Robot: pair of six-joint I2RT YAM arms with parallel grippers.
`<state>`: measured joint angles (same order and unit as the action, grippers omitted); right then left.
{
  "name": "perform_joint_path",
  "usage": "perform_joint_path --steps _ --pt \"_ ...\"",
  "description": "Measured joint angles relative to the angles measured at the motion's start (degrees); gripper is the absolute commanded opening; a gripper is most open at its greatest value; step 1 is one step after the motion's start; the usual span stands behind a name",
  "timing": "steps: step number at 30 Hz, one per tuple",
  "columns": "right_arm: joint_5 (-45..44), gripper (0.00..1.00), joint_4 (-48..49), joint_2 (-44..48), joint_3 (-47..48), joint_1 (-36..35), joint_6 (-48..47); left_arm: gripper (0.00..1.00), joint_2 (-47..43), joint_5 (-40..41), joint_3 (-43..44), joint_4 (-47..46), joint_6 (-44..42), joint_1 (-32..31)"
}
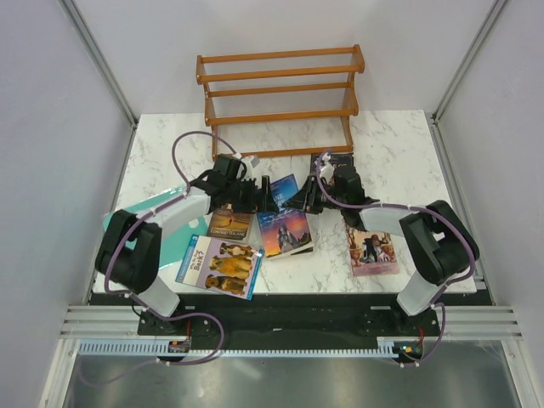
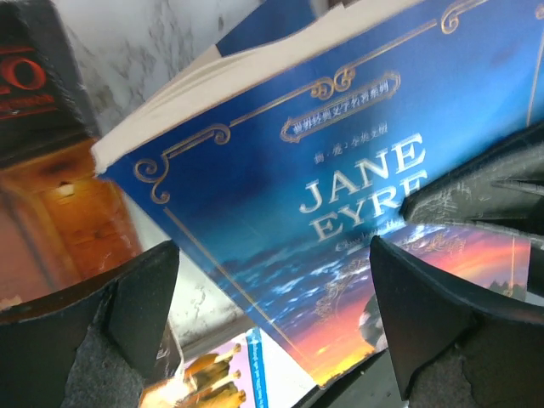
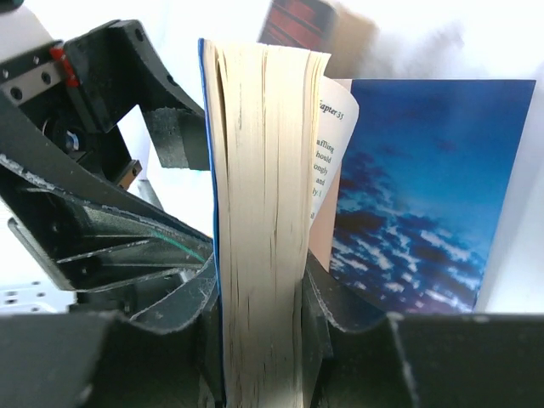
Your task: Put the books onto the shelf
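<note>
Jane Eyre (image 1: pixel 285 231) sits mid-worktop, in front of the shelf's lower tier and between my two hands. My right hand (image 1: pixel 308 201) is closed on it. The right wrist view shows the page block edge-on, pinched between both fingers. One blue cover and a loose page or two splay off to the side, outside the grip. My left hand (image 1: pixel 262 197) hangs wide open just beside the book on its other face. Its camera is filled with the front cover, and neither finger touches it as far as I can see.

Key relation: the shelf (image 1: pixel 280 116) lies straight beyond the book, toward the far edge of the worktop (image 1: pixel 399 153), with a strip of bare marble between them. The right arm has the book; the left only flanks it. I judge the book's long axis runs roughly up and down. The top view does not tell me how steeply it is tipped. The coming move looks like a handover to my left hand, and the splayed cover could later catch on a rail.

Shelf contents: both tiers show bare rails, with no book on either.

Other books lie flat on the worktop:
- brown-orange book (image 1: pixel 229 225), under the left forearm
- dog book (image 1: pixel 219 265), near the left base
- pink book (image 1: pixel 372 252), by the right base
- dark book (image 1: pixel 333 158), beside the shelf's right foot, partly hidden by the right arm
</note>
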<state>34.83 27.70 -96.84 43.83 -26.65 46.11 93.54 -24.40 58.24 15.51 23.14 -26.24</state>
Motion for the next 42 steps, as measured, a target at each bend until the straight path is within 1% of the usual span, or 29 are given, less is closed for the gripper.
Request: perform_joint_path --steps 5,8,10,14,15,18,20,22,23,24,25,26,27,28,29,31,32,33,34,36,38,42 --pt "3.2 0.0 -0.1 1.3 3.0 2.1 0.7 1.0 -8.0 5.9 -2.3 -1.9 -1.7 0.0" --pt "5.0 0.0 2.4 1.2 3.1 3.7 3.3 1.0 -10.6 8.3 -3.6 -3.3 -1.9 0.1" --pt "6.3 0.0 5.8 0.9 3.1 4.7 6.5 1.0 -11.9 8.9 -5.4 -5.4 -1.9 0.3" --pt "8.2 0.0 16.3 -2.2 3.1 5.8 13.7 1.0 -13.2 6.8 -8.0 -10.8 -1.3 1.3" --pt "8.7 0.0 20.5 -3.9 3.1 6.0 16.4 1.0 -13.1 5.8 -8.1 -12.2 -0.9 1.6" --pt "9.4 0.0 28.9 -7.8 3.1 6.0 22.6 1.0 -12.3 2.3 -8.7 -17.7 0.8 1.8" --pt "10.3 0.0 32.1 -9.1 3.1 5.8 25.4 1.0 -11.3 -0.4 -9.4 -21.8 2.6 1.7" --pt "10.9 0.0 33.2 -9.2 3.1 5.7 26.3 0.99 -9.9 -3.2 -9.9 -25.5 4.6 1.8" --pt "11.1 0.0 33.7 -9.2 3.1 5.7 26.3 0.89 -8.9 -4.9 -9.9 -27.9 5.8 1.8" --pt "11.1 0.0 33.9 -9.2 3.1 5.7 26.3 0.76 -8.1 -6.0 -9.9 -29.5 6.6 1.8" --pt "11.1 0.0 33.6 -9.1 3.1 5.6 26.0 0.59 -7.2 -7.2 -9.9 -31.2 7.8 1.7" --pt "10.9 0.02 32.9 -8.9 3.1 5.6 25.0 0.04 -6.2 -9.1 -9.9 -32.8 9.2 1.8" --pt "10.3 0.07 31.6 -8.7 3.2 5.6 23.6 0.02 -5.6 -10.3 -10.0 -34.0 10.7 1.9" --pt "9.7 0.13 29.8 -8.4 3.2 5.6 22.4 0.02 -5.0 -11.9 -10.0 -35.4 12.2 1.9" --pt "8.7 0.26 25.9 -7.5 3.3 5.4 19.9 0.02 -4.7 -12.5 -10.0 -36.4 12.5 1.9" --pt "7.1 0.46 19.0 -4.6 3.7 5.0 15.8 0.02 -4.2 -13.7 -10.1 -36.7 13.6 2.1" --pt "5.6 0.58 13.8 -2.1 3.9 4.7 13.3 0.02 -4.2 -14.6 -10.1 -36.6 13.8 2.2" --pt "4.2 0.63 10.7 -0.3 3.9 4.5 11.6 0.02 -4.2 -15.1 -10.1 -36.6 13.8 2.1" --pt "1.7 0.67 5.6 3.0 3.9 4.1 8.5 0.02 -4.5 -15.3 -10.1 -36.6 13.7 2.0" --pt "-1.6 0.74 0.2 7.7 3.0 3.8 5.3 0.02 -5.2 -16.1 -9.8 -36.2 13.2 1.6" --pt "-3.4 0.81 -2.1 11.9 0.9 4.1 3.6 0.02 -6.0 -16.7 -9.2 -34.8 12.7 1.2" --pt "-5.1 0.86 -2.8 19.6 -5.7 5.2 3.1 0.02 -6.0 -16.3 -7.5 -32.5 12.4 1.4"
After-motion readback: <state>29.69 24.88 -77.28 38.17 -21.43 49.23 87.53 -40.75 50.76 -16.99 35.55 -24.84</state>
